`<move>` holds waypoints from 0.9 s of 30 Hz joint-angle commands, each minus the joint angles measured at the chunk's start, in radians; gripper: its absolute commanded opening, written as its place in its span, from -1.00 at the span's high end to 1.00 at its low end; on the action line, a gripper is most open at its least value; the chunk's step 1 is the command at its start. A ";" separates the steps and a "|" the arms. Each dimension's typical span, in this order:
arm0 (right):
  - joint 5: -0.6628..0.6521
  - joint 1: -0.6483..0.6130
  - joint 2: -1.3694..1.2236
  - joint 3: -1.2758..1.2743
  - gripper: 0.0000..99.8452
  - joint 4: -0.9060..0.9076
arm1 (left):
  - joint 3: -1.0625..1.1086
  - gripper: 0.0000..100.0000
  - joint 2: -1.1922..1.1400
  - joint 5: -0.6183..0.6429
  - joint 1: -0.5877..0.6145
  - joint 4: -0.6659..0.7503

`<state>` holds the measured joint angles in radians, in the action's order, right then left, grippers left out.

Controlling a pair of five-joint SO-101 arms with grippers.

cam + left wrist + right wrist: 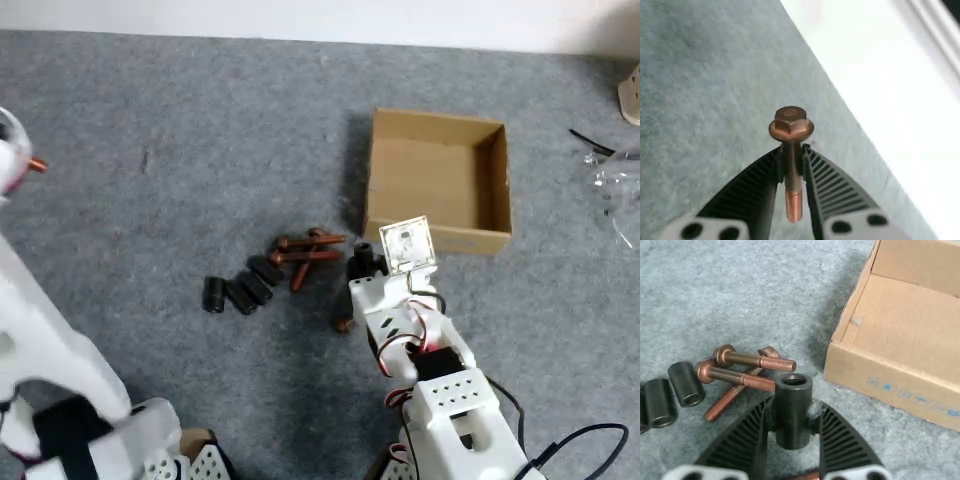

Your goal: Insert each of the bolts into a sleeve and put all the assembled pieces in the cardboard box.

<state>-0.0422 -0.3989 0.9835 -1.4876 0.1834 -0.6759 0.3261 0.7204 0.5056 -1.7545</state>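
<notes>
My right gripper [796, 415] is shut on an upright black sleeve [793, 405], held just above the carpet close to the near left corner of the cardboard box [440, 232]; from above the sleeve [362, 262] sits at the arm's tip. Three copper bolts [746, 360] lie crossed in a pile [306, 250] left of it. Beside the pile lie several loose black sleeves [240, 290]. Another bolt [343, 323] lies under the right arm. My left gripper [792, 162] is raised at the far left, shut on the shank of a copper bolt [791, 129] with its hex head pointing out.
The box [900, 340] is open on top and bare inside. Clear plastic pieces and black cables [608, 168] lie at the right edge of the grey carpet. A white wall strip [300, 18] runs along the back.
</notes>
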 commanded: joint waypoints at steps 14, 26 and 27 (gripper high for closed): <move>-0.009 0.018 0.024 0.007 0.99 -0.036 | 0.644 0.99 0.518 -0.020 -0.073 0.002; -0.009 0.015 0.024 0.007 0.99 -0.036 | 1.178 0.99 0.808 -0.020 -0.076 0.183; -0.009 0.015 0.024 0.007 0.99 -0.036 | 1.227 0.99 0.840 -0.020 -0.076 0.201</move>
<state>-0.0422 -0.3989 0.9835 -1.4876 0.1834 0.4503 1.0810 0.7081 0.4457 -1.6180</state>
